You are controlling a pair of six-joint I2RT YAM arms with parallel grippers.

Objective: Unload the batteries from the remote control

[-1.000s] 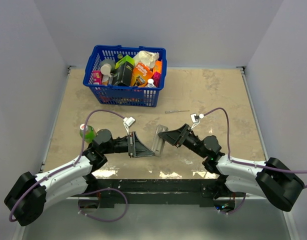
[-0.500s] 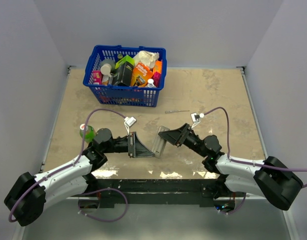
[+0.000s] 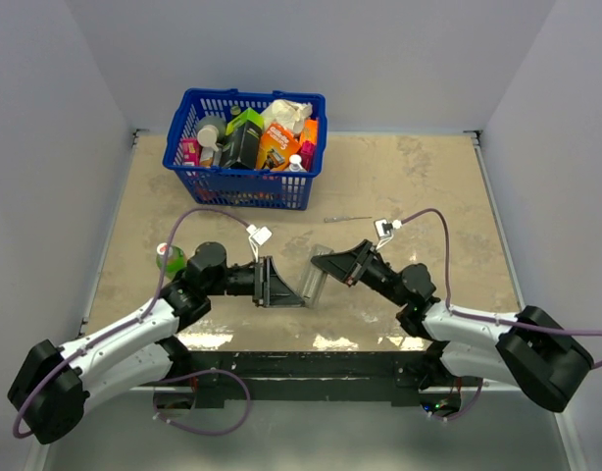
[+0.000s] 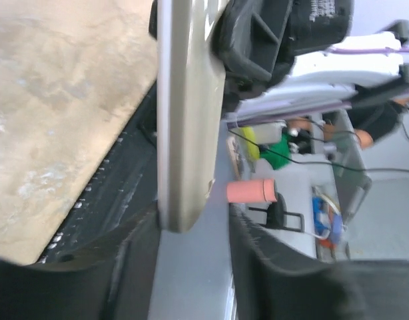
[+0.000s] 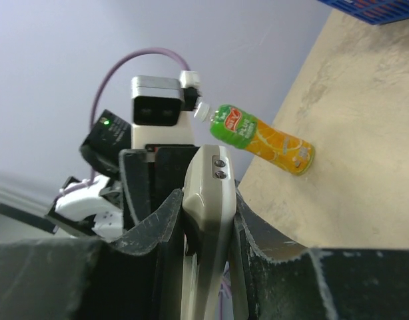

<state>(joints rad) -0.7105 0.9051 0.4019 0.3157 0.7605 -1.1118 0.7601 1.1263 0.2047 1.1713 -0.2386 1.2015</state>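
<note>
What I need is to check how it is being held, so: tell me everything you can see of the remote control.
The remote control is a slim, pale grey, plastic-looking slab with rounded edges and two small dark dots near one end. It hangs tilted on edge. The right gripper pinches one end by its sides. The left gripper straddles the other end, with a gap showing on one side.

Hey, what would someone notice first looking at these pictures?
The grey remote control, mid-table, sits between the left hand and the right hand. A blue basket, crammed full, stands at the far left, and a green-orange bottle lies near the left edge.
</note>
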